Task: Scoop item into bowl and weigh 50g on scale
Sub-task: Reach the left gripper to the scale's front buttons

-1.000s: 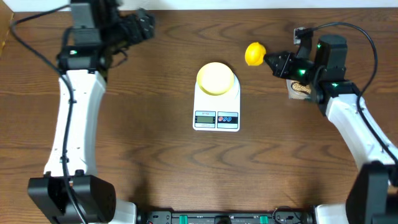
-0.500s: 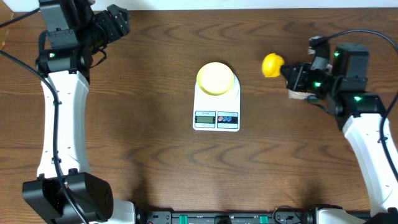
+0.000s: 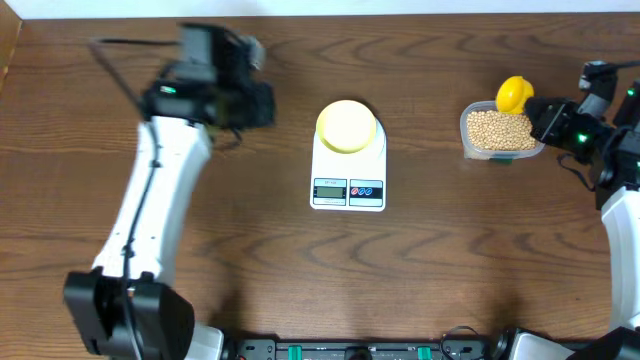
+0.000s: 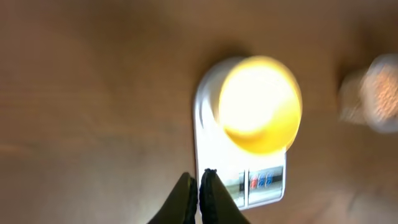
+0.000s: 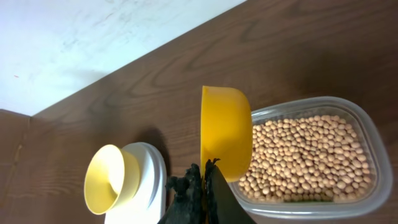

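Right wrist: right tool (image 5: 200, 173) grips scoop (image 5: 226, 130) edge-down by beans (image 5: 311, 155), poised to dig; left tool (image 4: 198, 186) clenched empty near scale (image 4: 206, 143).

- I can't read the scale (image 3: 348, 192) display: too small.
- Left wrist view is blurred; the tub (image 4: 376, 93) is a smear.
- The right gripper (image 5: 203, 174) hides the scoop (image 5: 227, 127) handle.

The white left arm (image 3: 150, 200) is leaning from the near edge toward the far left of the tabletop (image 3: 250, 260). Its black left gripper (image 4: 198, 180) is pointing down, fingers pressed together and holding nothing. The right arm (image 3: 620, 210) is standing at the right edge. The right gripper (image 5: 204, 177) is clamping the handle of a yellow round plastic scoop (image 5: 227, 134).
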Tool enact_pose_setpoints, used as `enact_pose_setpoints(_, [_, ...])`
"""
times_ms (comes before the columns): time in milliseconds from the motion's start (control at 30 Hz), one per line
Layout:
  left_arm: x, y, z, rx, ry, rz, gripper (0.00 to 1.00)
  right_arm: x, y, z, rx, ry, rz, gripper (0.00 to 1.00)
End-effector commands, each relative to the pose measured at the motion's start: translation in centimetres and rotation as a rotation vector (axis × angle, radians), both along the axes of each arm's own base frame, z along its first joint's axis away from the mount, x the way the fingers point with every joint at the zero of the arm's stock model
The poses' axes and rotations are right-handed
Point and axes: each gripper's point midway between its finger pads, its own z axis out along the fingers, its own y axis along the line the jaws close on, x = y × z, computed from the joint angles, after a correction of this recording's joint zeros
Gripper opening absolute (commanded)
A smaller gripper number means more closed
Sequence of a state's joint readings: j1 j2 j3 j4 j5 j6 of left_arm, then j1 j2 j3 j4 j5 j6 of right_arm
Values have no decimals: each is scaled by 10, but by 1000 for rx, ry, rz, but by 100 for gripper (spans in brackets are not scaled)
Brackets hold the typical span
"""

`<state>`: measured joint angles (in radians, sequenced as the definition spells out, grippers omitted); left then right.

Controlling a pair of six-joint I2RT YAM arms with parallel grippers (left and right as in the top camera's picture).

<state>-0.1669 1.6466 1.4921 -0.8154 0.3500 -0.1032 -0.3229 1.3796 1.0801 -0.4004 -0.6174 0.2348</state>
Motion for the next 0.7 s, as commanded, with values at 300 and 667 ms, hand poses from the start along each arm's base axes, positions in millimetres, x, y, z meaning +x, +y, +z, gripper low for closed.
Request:
enact_pose_setpoints(300, [-80, -59, -110, 156, 97, -247, 8, -7, 2, 2, -3, 1, 46, 1])
enact_pose_setpoints(667, [-86, -91, -129, 269, -69, -416, 8, -6, -2, 0, -25, 7, 25, 1])
